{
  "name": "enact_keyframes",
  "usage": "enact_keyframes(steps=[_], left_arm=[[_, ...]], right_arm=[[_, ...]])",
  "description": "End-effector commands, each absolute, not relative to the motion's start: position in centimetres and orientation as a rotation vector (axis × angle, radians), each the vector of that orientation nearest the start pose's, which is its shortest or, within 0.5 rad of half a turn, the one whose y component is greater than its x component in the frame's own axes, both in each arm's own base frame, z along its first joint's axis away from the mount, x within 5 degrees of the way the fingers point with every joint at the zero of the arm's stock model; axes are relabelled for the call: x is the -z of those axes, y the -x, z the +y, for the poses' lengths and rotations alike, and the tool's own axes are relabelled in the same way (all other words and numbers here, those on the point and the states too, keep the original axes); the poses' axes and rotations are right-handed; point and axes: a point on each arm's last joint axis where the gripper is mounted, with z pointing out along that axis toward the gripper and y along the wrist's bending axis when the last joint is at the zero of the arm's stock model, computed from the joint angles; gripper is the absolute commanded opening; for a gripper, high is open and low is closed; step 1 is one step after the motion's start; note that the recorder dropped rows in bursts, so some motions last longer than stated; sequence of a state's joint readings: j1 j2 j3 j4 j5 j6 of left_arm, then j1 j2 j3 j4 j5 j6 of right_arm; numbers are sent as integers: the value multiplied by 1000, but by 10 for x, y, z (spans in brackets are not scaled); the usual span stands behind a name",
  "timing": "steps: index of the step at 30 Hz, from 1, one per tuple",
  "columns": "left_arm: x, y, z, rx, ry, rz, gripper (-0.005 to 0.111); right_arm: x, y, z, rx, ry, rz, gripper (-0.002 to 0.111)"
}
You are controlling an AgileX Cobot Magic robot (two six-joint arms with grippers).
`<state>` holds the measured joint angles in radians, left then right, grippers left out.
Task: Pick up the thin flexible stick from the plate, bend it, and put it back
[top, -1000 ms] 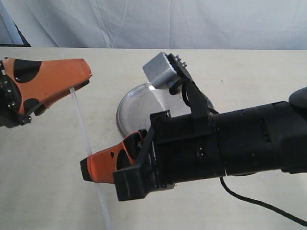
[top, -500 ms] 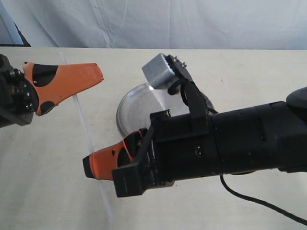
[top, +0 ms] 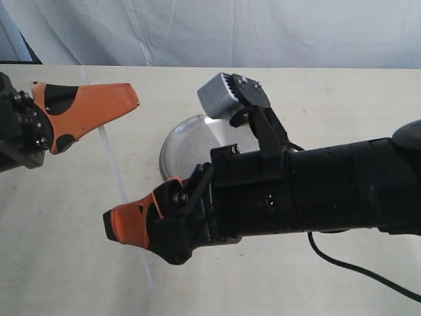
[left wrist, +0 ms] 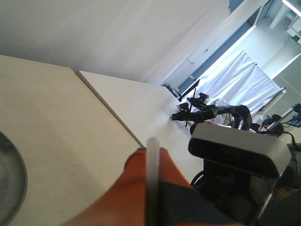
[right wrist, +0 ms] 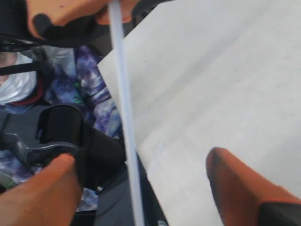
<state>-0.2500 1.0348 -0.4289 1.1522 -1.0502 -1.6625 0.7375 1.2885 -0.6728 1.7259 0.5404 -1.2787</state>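
Pinching the stick (top: 118, 181) near one end, the left gripper (top: 128, 99) hangs above the bench (top: 59, 250). Its orange fingers (left wrist: 134, 188) are closed on the strip, whose tip pokes just past them. From there the stick runs straight to the right gripper (top: 113, 224) and on beyond it. That gripper's fingers (right wrist: 240, 188) stand wide apart, with the stick between them, nearer one finger and touching neither. The plate (top: 184, 141) lies on the bench beside the right gripper, partly hidden by its arm and apart from the stick.
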Motion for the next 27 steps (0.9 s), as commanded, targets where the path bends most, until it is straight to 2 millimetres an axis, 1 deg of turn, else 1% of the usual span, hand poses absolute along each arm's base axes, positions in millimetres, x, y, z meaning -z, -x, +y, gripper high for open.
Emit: enact_keyframes(steps=[1,3,4,8,11,13,17,21,24,27], left_arm=[[-289,-151,-114,1537,-311,1669,0],[-290,-150,-114,1558,-301,1657,0],[-291,-150,-114,1567,-300,1649,0],[-294,-150,-113,1597,-276,1629,0],[-295,-150,-113,1623,-264,1620,0],[-295,-149,-114,1638,-264,1625,0],[-292,-147,-115,1634,-295,1656,0],[-292,-150,-115,1580,-306,1667,0],[-298,-151,-120,1545,-437,1685,0],[-308,-148,-134,1511,-621,1700,0]], right_arm=[[-264,-159,206,-1221,700,2085,63],[-264,-159,206,-1218,705,2084,58],[-263,-159,206,-1213,714,2084,57],[-256,-160,208,-1196,742,2111,57],[-247,-163,213,-1228,733,2152,56],[-241,-163,217,-1272,727,2176,46],[-239,-160,222,-1392,736,2181,-1],[-248,-149,224,-1556,801,2122,0],[-261,-138,223,-1684,870,2041,0],[-276,-131,216,-1674,880,1972,-1]])
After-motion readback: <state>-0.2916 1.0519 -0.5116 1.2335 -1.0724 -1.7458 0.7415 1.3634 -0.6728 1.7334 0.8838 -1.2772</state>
